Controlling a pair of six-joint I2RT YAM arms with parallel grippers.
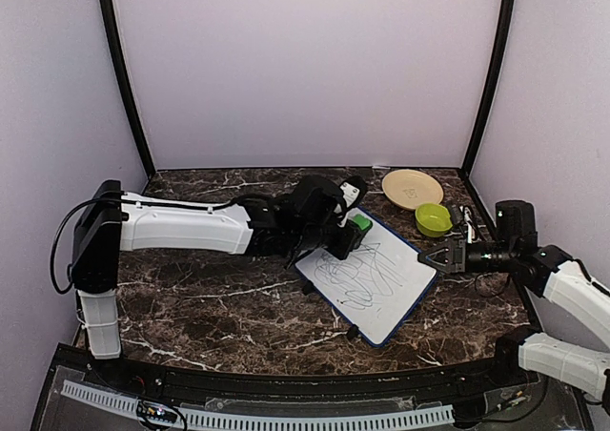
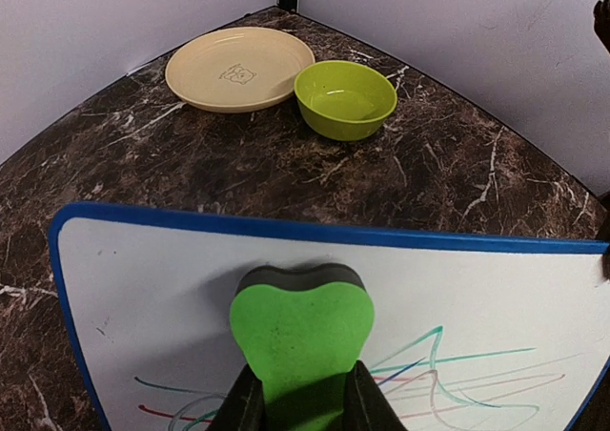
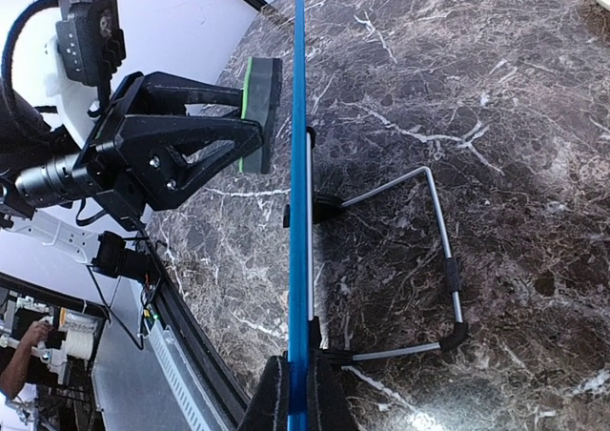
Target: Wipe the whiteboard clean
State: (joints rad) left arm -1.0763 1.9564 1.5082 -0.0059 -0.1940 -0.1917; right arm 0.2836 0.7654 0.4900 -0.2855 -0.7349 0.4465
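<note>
- Whiteboard (image 1: 405, 296): propped on wire stand (image 3: 451, 277), its edge clamped between the R gripper (image 3: 297, 393) jaws, which are closed down to frame thickness.
- Orientation: written face is turned toward the L gripper (image 2: 303, 402), stand side away. Long axis appears to run straight out from the R jaws and crosswise to the L jaws.
- L jaws: closed partway on green eraser (image 2: 300, 340), dark felt side toward board. Pad sits just off the face near the top edge; contact can't be confirmed.
- Scribbles (image 1: 362, 274): on the wrist side of the pad.
- Step in hand (judged): wiping. Press pad flat, draw back toward wrist, overlap passes along long axis. Hold R clamp firm so board doesn't tip on stand.
- Plate (image 2: 238, 69), bowl (image 2: 345, 97): ahead of L jaws, past top edge.
</note>
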